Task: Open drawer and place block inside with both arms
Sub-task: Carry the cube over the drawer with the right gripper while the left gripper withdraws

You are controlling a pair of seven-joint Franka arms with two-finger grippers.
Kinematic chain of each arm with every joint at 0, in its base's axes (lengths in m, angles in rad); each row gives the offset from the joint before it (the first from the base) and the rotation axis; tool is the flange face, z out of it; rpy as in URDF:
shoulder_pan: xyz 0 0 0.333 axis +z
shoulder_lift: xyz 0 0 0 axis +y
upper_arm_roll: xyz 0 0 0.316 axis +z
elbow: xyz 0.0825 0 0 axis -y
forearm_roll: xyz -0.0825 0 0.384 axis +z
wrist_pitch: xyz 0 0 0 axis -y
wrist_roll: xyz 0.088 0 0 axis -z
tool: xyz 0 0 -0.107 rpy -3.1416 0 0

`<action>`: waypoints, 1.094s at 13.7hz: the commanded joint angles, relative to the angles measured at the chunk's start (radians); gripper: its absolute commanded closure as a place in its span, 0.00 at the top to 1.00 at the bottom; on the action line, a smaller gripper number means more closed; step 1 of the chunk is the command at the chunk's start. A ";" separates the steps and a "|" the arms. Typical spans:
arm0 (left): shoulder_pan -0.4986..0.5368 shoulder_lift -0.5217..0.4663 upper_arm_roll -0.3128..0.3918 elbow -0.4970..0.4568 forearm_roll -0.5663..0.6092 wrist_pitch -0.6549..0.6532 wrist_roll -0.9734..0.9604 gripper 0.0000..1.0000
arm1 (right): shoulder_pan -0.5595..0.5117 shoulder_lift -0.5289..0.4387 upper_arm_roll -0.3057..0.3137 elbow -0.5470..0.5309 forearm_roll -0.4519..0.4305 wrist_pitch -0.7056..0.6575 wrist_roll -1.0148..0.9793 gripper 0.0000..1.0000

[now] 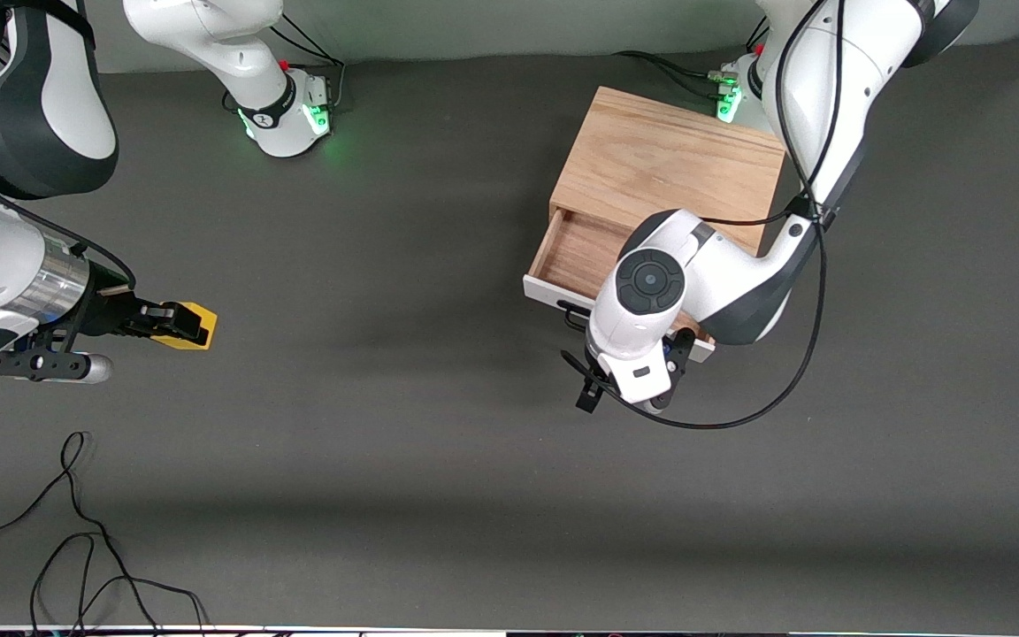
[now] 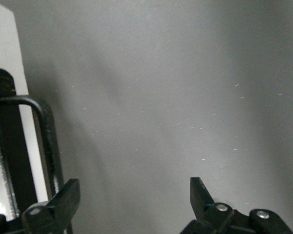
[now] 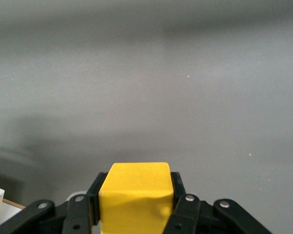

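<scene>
The light oak box (image 1: 669,164) stands near the left arm's base. Its drawer (image 1: 573,252) is pulled partly out, showing the white front panel (image 1: 543,292) and black bar handle (image 1: 573,317). My left gripper (image 1: 626,394) is open and empty just in front of the panel, off the handle. In the left wrist view the gripper (image 2: 132,195) has its fingers wide apart, with the handle (image 2: 41,136) beside one finger. My right gripper (image 1: 175,322) is shut on the yellow block (image 1: 193,326), high over the table at the right arm's end. The block (image 3: 136,192) sits between the fingers.
A loose black cable (image 1: 76,531) lies on the dark mat near the front edge at the right arm's end. The left arm's own cable (image 1: 739,416) loops low over the table beside the drawer. Bare mat (image 1: 386,354) lies between block and drawer.
</scene>
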 commanded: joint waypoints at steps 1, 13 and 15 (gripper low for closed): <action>0.038 -0.039 -0.002 0.115 0.001 -0.171 0.124 1.00 | 0.045 -0.005 -0.005 -0.002 -0.007 -0.003 0.029 0.00; 0.532 -0.476 0.001 -0.024 -0.200 -0.730 1.526 1.00 | 0.438 0.207 -0.004 0.242 -0.075 -0.044 0.605 0.00; 0.556 -0.539 0.005 -0.081 -0.200 -0.709 1.619 1.00 | 0.519 0.308 -0.004 0.359 -0.073 -0.095 0.740 0.00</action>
